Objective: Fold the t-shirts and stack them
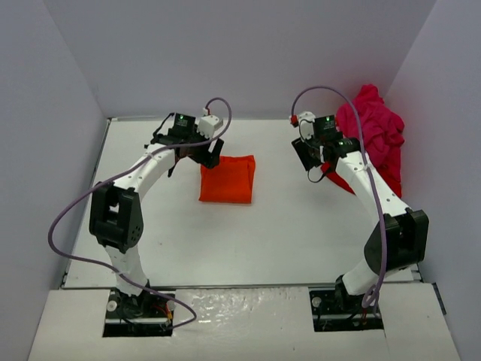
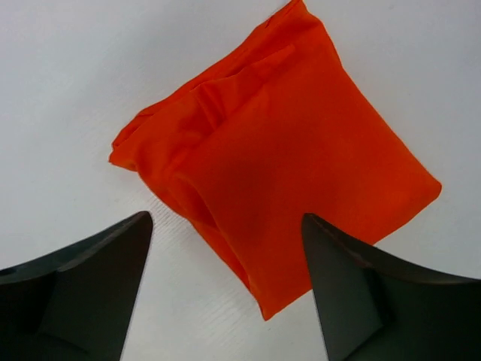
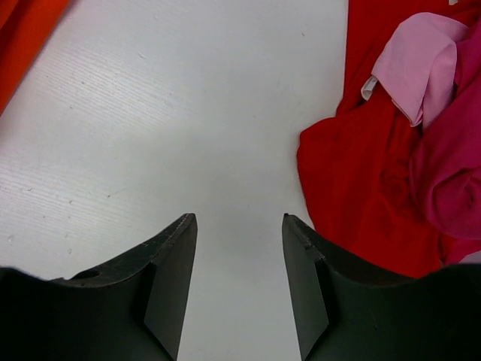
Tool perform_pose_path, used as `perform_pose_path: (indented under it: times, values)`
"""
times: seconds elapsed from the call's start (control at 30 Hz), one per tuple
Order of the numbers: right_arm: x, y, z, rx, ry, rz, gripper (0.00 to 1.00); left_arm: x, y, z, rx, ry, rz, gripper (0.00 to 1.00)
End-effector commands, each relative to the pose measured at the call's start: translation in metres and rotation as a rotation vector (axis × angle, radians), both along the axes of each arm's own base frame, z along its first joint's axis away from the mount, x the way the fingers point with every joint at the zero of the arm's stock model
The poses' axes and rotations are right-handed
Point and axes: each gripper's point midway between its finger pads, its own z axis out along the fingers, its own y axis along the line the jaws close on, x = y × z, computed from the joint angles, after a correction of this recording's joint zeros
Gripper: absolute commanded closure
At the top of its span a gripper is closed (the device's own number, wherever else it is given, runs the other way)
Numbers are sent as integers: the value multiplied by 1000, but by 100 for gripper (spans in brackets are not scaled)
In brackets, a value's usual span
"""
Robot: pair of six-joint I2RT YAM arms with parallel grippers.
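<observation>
Left of the counter's point(image 1: 285, 226) middle, a folded orange-red t-shirt point(image 1: 227, 179) lies flat as a compact rectangle, with its layered edges bunched along one side. In the far right corner a loose heap of t-shirts point(image 1: 372, 135) is piled against the wall. The right wrist view shows a red shirt point(image 3: 353, 173) spread at the bottom of it, a magenta shirt point(image 3: 451, 165) crumpled on top, and a pale pink piece of cloth point(image 3: 421, 68) beside the magenta.

The left tool point(image 1: 209, 156) hangs over the folded shirt's far left corner. Its jaws are spread wide and hold nothing. The right tool point(image 1: 316, 167) sits just beside the heap's left edge, over bare counter. Its jaws are parted by a moderate gap with nothing between them, and the red cloth lies close to its right finger point(image 3: 308, 286).
</observation>
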Motion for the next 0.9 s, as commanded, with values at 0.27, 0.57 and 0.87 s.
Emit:
perform_pose_path:
  times: [0.27,0.57,0.87]
  values:
    - [6,-10,24,24,-86,-21,54,-69,-80,-2,-183,272,-390,100]
    - [8,-13,29,25,-99,-33,54,-102,-122,-78,-93,529,-489,100]
    - [0,-11,43,46,-131,-17,52,-49,-88,-133,83,567,-239,100]
